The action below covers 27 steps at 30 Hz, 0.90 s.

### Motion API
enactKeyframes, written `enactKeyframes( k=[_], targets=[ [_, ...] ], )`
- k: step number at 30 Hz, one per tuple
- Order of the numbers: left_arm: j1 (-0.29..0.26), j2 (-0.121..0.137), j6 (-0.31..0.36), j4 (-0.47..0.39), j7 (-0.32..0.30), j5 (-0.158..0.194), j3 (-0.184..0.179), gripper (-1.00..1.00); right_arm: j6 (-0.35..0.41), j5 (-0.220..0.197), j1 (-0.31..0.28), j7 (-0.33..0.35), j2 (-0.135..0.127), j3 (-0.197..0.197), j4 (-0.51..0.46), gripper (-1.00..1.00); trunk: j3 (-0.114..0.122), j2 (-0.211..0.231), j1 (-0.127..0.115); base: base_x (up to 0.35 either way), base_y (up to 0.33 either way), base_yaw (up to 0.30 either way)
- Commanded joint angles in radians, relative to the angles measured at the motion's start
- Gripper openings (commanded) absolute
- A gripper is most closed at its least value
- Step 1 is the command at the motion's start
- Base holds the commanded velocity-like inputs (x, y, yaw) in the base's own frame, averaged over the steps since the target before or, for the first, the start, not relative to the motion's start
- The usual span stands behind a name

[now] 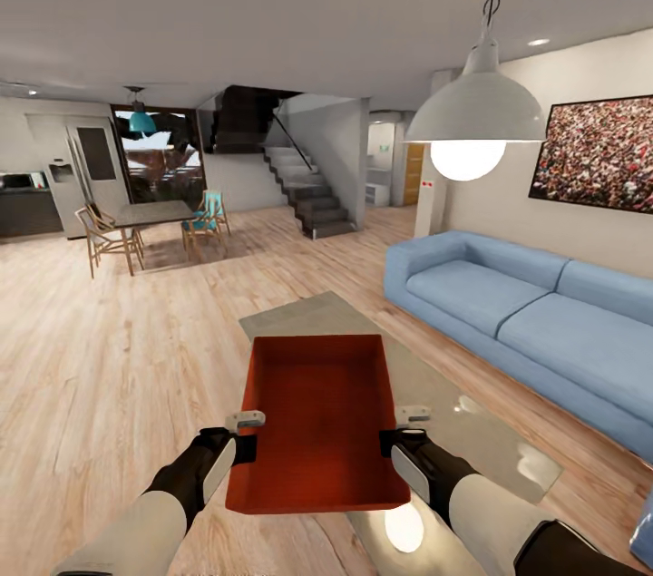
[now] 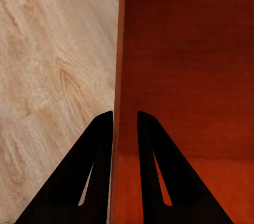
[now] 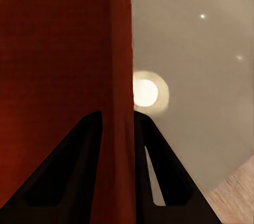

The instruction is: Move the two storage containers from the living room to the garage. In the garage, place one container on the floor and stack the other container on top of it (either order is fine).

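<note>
Both end effectors [image 1: 247,431] [image 1: 410,427] clamped on orange-red container [image 1: 322,413] walls, above glass coffee table [image 1: 508,458], blue sofa [image 1: 535,313] alongside.

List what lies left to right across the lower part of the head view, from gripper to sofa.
Left gripper → orange-red container → right gripper → glass coffee table → blue sofa.
</note>
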Motion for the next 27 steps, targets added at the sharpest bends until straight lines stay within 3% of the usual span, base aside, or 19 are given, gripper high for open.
enactKeyframes(
  k=[1, 27],
  targets=[
    [0.0, 0.004, 0.008, 0.019, 0.041, -0.018, -0.004, -1.0, 0.003, 0.007, -0.001, -0.007, -0.001, -0.001, -0.006, -1.0, 0.0, -0.001, 0.0, 0.0, 0.0, 0.3],
    [0.0, 0.004, 0.008, 0.019, 0.041, -0.018, -0.004, -1.0, 0.003, 0.007, -0.001, -0.007, -0.001, -0.001, -0.006, -1.0, 0.012, -0.001, 0.0, 0.0, 0.0, 0.3]
  ],
)
